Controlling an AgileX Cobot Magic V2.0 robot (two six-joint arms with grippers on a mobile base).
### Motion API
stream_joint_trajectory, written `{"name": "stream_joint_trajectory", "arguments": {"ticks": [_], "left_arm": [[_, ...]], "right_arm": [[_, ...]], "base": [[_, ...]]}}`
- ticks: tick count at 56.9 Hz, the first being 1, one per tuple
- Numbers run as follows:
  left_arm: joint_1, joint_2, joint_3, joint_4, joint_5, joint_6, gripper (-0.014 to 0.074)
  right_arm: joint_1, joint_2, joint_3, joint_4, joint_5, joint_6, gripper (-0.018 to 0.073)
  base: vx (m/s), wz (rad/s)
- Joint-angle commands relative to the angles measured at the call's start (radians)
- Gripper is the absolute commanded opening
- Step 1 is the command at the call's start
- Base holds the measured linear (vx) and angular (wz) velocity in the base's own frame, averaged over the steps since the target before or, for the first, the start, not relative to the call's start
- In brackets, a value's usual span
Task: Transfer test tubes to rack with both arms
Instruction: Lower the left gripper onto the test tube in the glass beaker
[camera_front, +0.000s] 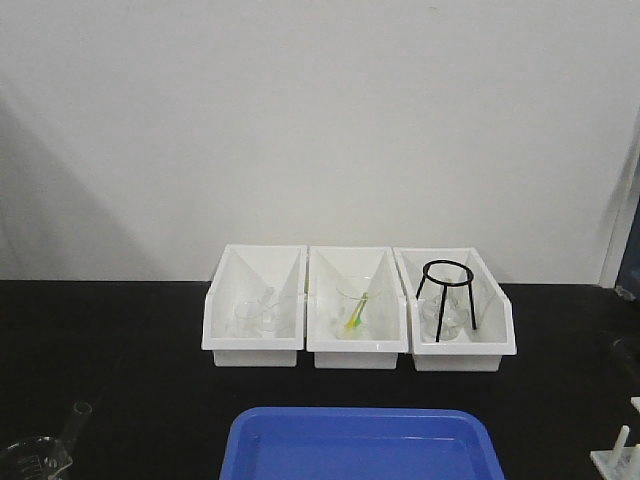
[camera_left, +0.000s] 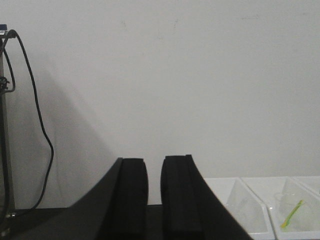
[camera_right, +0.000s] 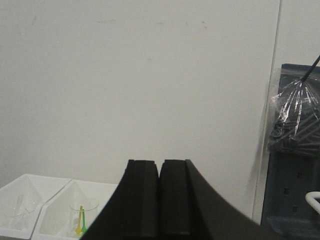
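Right, my left tool is released, fingers a narrow gap apart; my right tool is clenched, fingers touching. The rack sits on the counter right of the blue tray. A test tube leans left of the tray, by a beaker. White bins stand behind the tray.

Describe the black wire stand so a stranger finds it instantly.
On the black table, behind the blue tray, three white bins line the wall. The black wire stand is in the rightmost bin, a ring on thin legs. Nothing else in the bins is black.
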Motion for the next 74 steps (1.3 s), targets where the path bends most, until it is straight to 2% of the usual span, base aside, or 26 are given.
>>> {"name": "stream_joint_trajectory", "arguments": {"ticks": [1,8,17,24,30,38,42,65,69,74], "left_arm": [[-0.006,0.145,-0.109,-0.003,-0.039,0.077,0.0241],[-0.006,0.286,-0.173,-0.003,-0.054,0.149,0.0241],[-0.006,0.382,-0.194,-0.003,-0.106,0.153,0.0241],[-0.006,0.424,-0.194,-0.002,-0.084,0.173,0.0244],[-0.006,0.464,-0.194,-0.002,-0.016,0.234,0.0244],[-0.007,0.527,-0.194,-0.003,0.097,0.398,0.0248],[-0.007,0.556,-0.194,-0.006,0.123,0.448,0.0248],[-0.007,0.586,-0.194,-0.013,0.139,0.447,0.0237],[-0.007,0.586,-0.194,-0.013,0.139,0.447,0.0204],[-0.007,0.586,-0.194,-0.013,0.139,0.447,0.0120]], "right_arm": [[0.001,0.118,-0.087,-0.005,-0.067,0.000,-0.0008],[0.001,0.224,-0.110,-0.005,-0.114,0.000,-0.0008],[0.001,0.302,-0.107,-0.001,-0.140,0.000,-0.0008],[0.001,0.327,-0.107,-0.001,-0.138,0.000,-0.0008],[0.001,0.329,-0.107,-0.001,-0.136,0.000,-0.0008],[0.001,0.329,-0.107,-0.002,-0.138,0.000,-0.0008],[0.001,0.329,-0.107,-0.002,-0.138,0.000,-0.0008],[0.001,0.329,-0.107,-0.002,-0.140,0.000,-0.0008],[0.001,0.329,-0.107,-0.002,-0.139,0.000,-0.0008],[0.001,0.329,-0.107,-0.002,-0.139,0.000,-0.0008]], "base": [[0.00,0.00],[0.00,0.00],[0.00,0.00],[0.00,0.00],[0.00,0.00],[0.00,0.00],[0.00,0.00],[0.00,0.00],[0.00,0.00],[0.00,0.00]]}}
